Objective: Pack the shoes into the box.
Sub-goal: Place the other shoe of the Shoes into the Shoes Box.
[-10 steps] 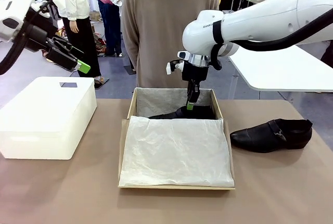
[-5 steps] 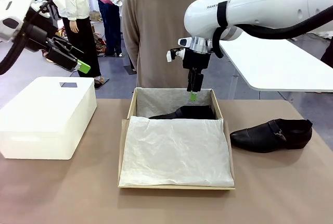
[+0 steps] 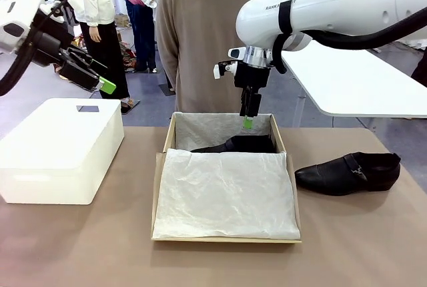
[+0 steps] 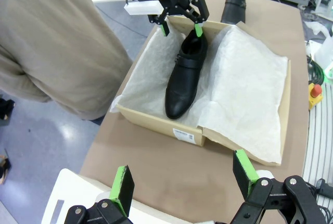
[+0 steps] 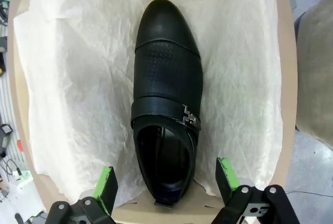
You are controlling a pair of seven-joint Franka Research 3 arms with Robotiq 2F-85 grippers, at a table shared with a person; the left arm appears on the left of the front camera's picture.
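Looks about half done. Inside the box (image 4: 151,121), on white tissue paper (image 3: 227,193): first shoe (image 5: 165,104), lying flat, sole down. Above its heel end: right jaws spread apart, clear of the leather, holding nothing. Off to the left, up over the white plastic box (image 3: 60,147): left jaws likewise apart and empty. Out on the worktop (image 3: 80,247), near the box's right side: second shoe (image 3: 348,172), untouched. Left to do, probably: fetch it, lay it beside the first, fold tissue, shut the lid.
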